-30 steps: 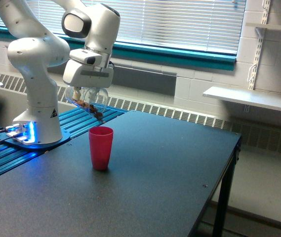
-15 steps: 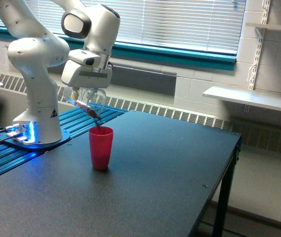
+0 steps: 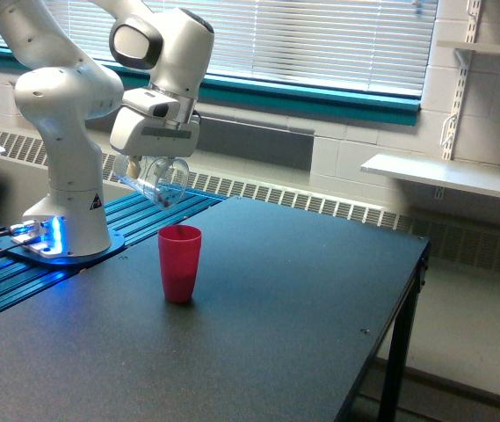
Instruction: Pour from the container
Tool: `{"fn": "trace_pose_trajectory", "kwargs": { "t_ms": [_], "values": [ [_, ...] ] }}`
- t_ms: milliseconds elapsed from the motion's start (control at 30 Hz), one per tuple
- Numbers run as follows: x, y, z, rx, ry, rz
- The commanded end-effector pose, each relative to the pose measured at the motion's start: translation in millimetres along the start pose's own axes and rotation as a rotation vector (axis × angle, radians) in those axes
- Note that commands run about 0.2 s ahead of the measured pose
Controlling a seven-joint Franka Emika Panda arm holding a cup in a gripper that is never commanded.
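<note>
Tool clamped on tilted clear glass-like cup above opaque red plastic cup; cup looks emptied; pour likely finishing; next: tip upright

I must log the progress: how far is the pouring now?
Mostly done, it seems: the clear cup looks empty, with no brown bits visible. In hand: the gripper holds it tilted above the red cup. Left: turning it upright.
</note>
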State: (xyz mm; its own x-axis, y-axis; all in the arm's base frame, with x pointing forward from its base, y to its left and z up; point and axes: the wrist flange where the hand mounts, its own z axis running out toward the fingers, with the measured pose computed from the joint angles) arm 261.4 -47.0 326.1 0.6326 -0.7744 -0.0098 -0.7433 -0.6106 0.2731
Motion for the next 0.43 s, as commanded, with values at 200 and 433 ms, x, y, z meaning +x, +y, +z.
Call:
{"fn": "trace_pose_trajectory", "kwargs": {
  "t_ms": [200, 433],
  "values": [
    [-7.8, 2.8, 11.3, -0.022, -0.012, 0.001],
    [-10.0, -1.9, 4.9, 0.022, -0.006, -0.010]
  ]
}}
